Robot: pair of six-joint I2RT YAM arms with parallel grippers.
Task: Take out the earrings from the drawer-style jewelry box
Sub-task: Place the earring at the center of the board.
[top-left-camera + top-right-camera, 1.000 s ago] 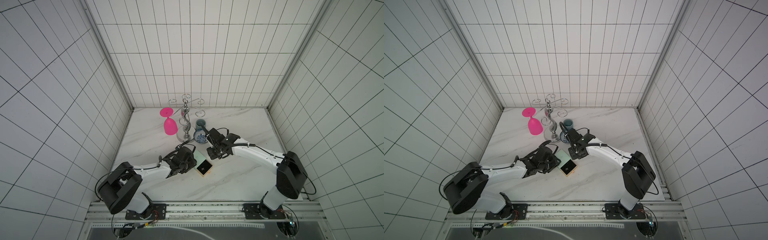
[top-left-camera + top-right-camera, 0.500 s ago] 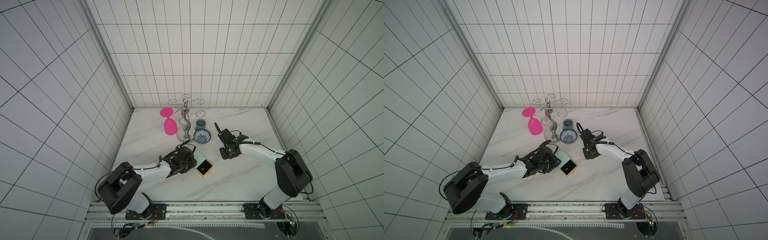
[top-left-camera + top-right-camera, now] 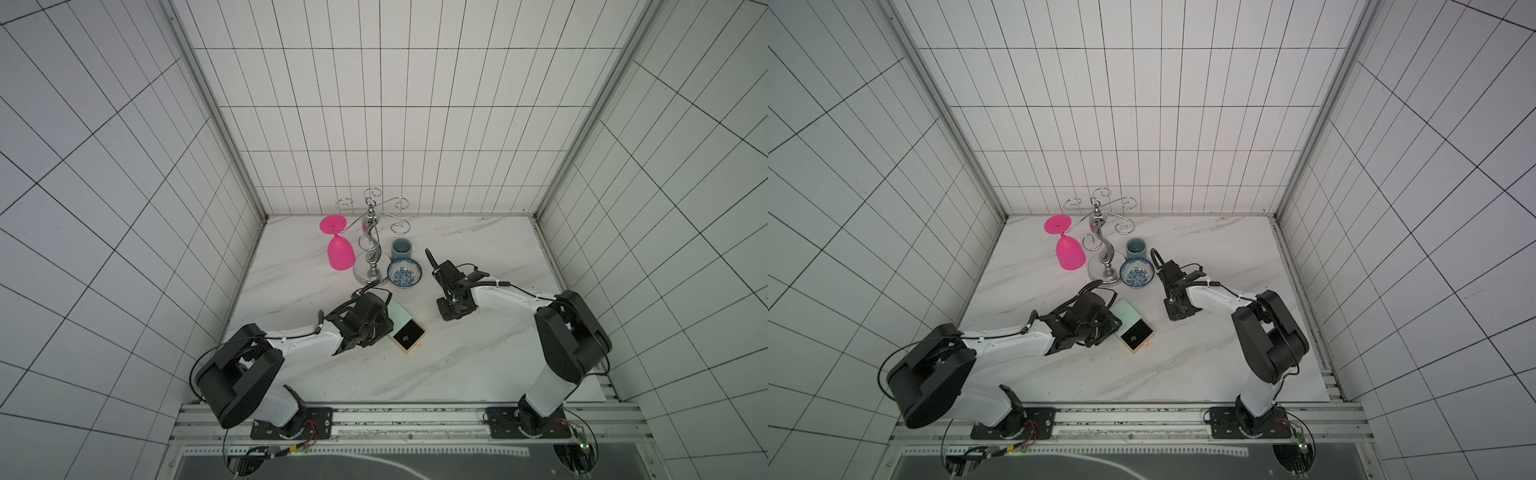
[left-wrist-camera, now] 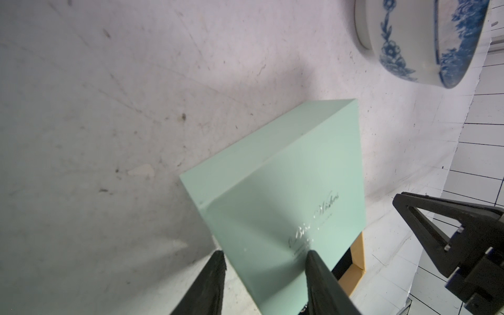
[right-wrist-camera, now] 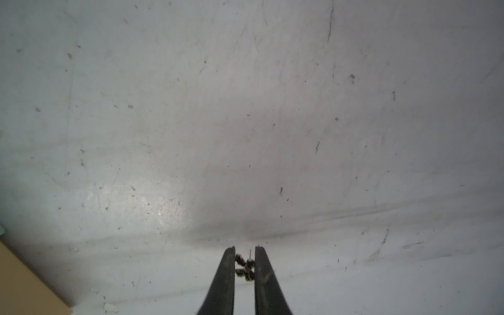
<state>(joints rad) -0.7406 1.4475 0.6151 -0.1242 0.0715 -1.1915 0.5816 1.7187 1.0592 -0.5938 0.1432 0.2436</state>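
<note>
Tan card with a black lining forms the tray of the drawer-style jewelry box (image 3: 398, 315), which lies on the white marble surface (image 3: 457, 374) at lower centre of both top views. The tray is drawn out toward the lower right of the mint-green sleeve. The left gripper (image 4: 264, 252) meets the sleeve from the left. In the left wrist view its fingers (image 4: 317, 275) stand partly apart on either side of the sleeve's near end, closed against it.

To the right of the box and clear of it, the right gripper (image 5: 245, 248) points down at bare surface. Its fingers are almost pressed together, pinching one earring (image 5: 246, 266), a tiny dark piece with a thin post, just behind the fingertips. A tan tray corner shows at the lower left of that view. A faint pale mark on the tray lining is too small to identify.

Farther back stand a blue-and-white bowl (image 3: 418, 272), a grey-blue cup (image 3: 401, 253), a chrome stand (image 3: 371, 272) and an inverted pink glass (image 3: 340, 255).
</note>
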